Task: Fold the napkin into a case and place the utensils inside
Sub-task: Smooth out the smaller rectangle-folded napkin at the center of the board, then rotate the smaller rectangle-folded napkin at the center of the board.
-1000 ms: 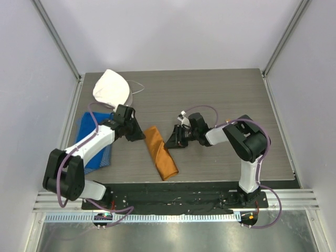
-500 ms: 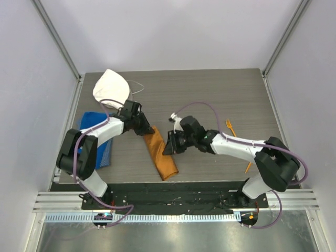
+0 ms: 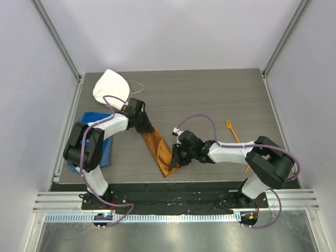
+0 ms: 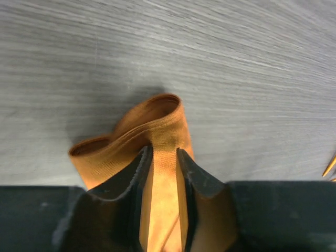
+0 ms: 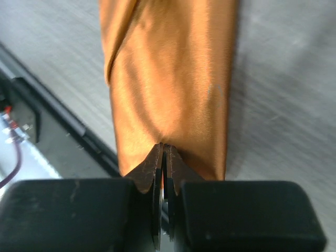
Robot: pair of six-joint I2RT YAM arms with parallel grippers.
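Two pinches mid-fold: left hand [image 4: 163, 153] narrow on a ridge of the napkin [image 3: 157, 148] between its jaws, right hand [image 5: 164, 151] clamped on the edge at its tips, next probably both letting go.

table [image 3: 210, 94]: grey woodgrain | walls [image 3: 168, 31]: plain pale lilac | corner posts [image 3: 53, 31]: metal

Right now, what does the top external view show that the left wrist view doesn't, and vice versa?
Only top external: the blue towel, the white cloth cap, and the right end effector pinching the napkin at its near end. Only left wrist: the napkin's far end bulging into a loop just ahead of the left end effector, cloth lying between its fingers. Both: the rust-orange napkin as a narrow strip on the wood-grain table.
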